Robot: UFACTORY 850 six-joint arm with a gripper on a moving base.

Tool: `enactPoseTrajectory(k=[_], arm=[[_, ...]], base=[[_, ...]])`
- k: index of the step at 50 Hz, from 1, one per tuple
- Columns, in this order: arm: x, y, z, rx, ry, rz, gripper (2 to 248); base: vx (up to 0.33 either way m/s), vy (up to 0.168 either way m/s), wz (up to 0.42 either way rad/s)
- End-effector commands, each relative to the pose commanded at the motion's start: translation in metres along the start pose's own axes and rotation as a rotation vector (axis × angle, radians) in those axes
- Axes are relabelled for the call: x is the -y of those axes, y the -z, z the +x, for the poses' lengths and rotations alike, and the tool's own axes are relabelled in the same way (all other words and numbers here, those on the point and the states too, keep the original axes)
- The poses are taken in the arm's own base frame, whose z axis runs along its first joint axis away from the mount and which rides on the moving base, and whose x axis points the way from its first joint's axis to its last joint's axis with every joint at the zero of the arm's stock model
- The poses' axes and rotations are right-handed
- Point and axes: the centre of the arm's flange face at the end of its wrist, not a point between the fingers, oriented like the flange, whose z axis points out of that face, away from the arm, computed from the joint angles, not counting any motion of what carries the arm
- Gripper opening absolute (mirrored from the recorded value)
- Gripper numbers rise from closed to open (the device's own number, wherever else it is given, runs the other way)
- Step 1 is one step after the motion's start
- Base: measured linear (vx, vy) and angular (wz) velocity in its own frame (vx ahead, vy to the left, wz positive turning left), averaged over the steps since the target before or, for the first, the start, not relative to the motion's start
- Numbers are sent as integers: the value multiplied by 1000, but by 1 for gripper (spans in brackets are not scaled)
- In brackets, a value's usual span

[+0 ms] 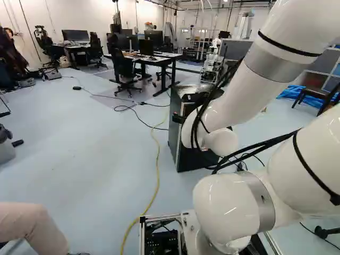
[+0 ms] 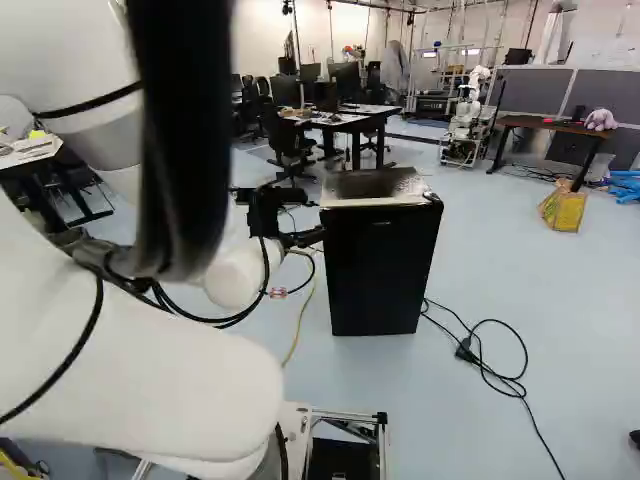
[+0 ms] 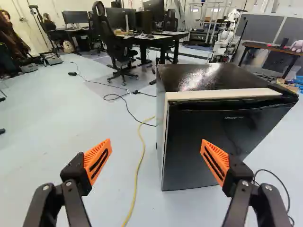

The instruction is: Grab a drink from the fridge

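The black two-finger gripper (image 2: 314, 221) stands with its fingers wide apart, its orange ribbed pads (image 3: 98, 161) facing each other and bare floor (image 3: 113, 189) and a yellow cable (image 3: 136, 177) visible between them. The white jointed arm (image 1: 234, 106) bends forward and holds the gripper near the small black box-shaped fridge (image 3: 203, 146).

Taking twelve as straight ahead of the gripper, the fridge lies at about one o'clock, upright on the pale blue floor. Its glossy dark door (image 3: 218, 130) looks closed, with a pale strip (image 3: 222, 94) along the upper edge; the inside is hidden behind it. In the wrist view the right finger overlaps the door, while the left finger is seen against the floor. Whether the gripper touches the fridge, I cannot tell.

Beyond the fridge, at twelve o'clock, stand a black-framed desk (image 3: 161, 38) and a black office chair (image 3: 111, 40). Another robot (image 2: 467, 115), white, is at one o'clock in the right base view. There, a black cable (image 2: 522, 345) loops on the floor at four o'clock from the fridge. At eight o'clock in the left base view, a person's leg in beige trousers (image 1: 32, 223) is near the base.
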Motion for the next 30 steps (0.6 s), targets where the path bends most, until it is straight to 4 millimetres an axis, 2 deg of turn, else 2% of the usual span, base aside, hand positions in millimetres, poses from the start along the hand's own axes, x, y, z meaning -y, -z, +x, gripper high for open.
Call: enactPoseTrajectory(k=[30], arm=[[11,-23,12,-3,-39,-17,247]], base=[[0,0,0]])
